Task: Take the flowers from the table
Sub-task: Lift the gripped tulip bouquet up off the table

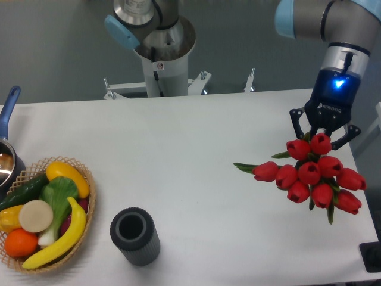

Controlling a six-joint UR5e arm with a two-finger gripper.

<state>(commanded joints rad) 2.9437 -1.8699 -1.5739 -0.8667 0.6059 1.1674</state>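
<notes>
Camera view from the front: the gripper (pixel 323 138) hangs over the right end of the table (pixel 190 143), tilted more sideways than down, its black body lit by a blue ring above. Its two dark fingers (pixel 296 122) spread to either side of the upper tulip heads, and the bunch hides their tips, but they are closed on the bunch. The flowers (pixel 312 174) sit directly under and in front of the gripper near the table's right edge: a cluster of red tulip heads packed close together, with green leaves poking out to the left and below. The bunch is lifted off the tabletop.

Further out, a dark ribbed cylindrical cup (pixel 135 236) stands upright near the front edge, left of centre, well apart from the flowers. At the far left front a woven basket (pixel 83 173) holds a yellow banana, an orange, a cucumber, leafy greens and other produce. Just beside the basket, at the left edge, part of a pot (pixel 6 161) with a blue handle shows. Behind the table rises the arm's pale pedestal (pixel 162 53), and a dark object (pixel 372 257) is cut off at the lower right corner.
</notes>
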